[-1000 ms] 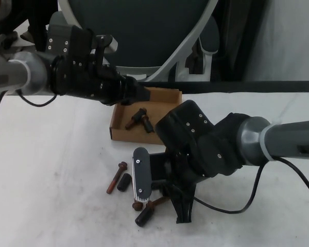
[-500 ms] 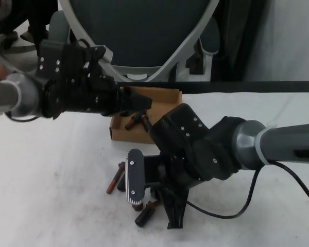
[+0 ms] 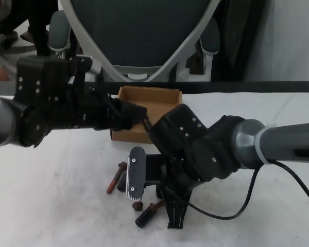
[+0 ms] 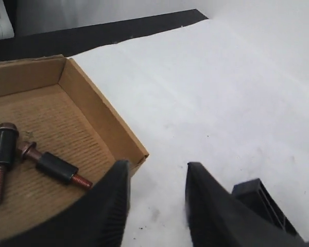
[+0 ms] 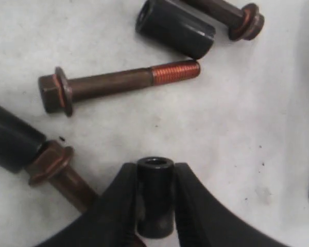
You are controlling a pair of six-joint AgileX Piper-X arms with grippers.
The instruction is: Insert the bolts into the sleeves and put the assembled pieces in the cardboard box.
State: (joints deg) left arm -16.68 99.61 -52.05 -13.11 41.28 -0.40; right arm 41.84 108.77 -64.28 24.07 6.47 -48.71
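The cardboard box (image 4: pixel 103 118) holds two bolts fitted in black sleeves (image 4: pixel 54 165). My left gripper (image 4: pixel 157 167) hangs open beside the box's near corner, with nothing between its fingers; the high view shows it at the box's front wall (image 3: pixel 136 113). My right arm (image 3: pixel 195 149) bends down over the loose parts in front of the box (image 3: pixel 149 98). My right gripper (image 5: pixel 155 172) is shut on an upright black sleeve (image 5: pixel 155 216). Around it lie a bare copper bolt (image 5: pixel 118 85), another sleeve (image 5: pixel 175 28) and a bolt sitting in a sleeve (image 5: pixel 51 162).
Loose parts lie on the white cloth left of the right arm: a bolt (image 3: pixel 115 177), a black sleeve (image 3: pixel 123 181) and a sleeved bolt (image 3: pixel 147 213). A grey chair (image 3: pixel 139 36) stands behind the bench. Open cloth stretches right of the box (image 4: pixel 237 92).
My left arm has drawn back, its gripper moving from above the box to the box's front wall. The right arm has shifted slightly left over the loose parts.
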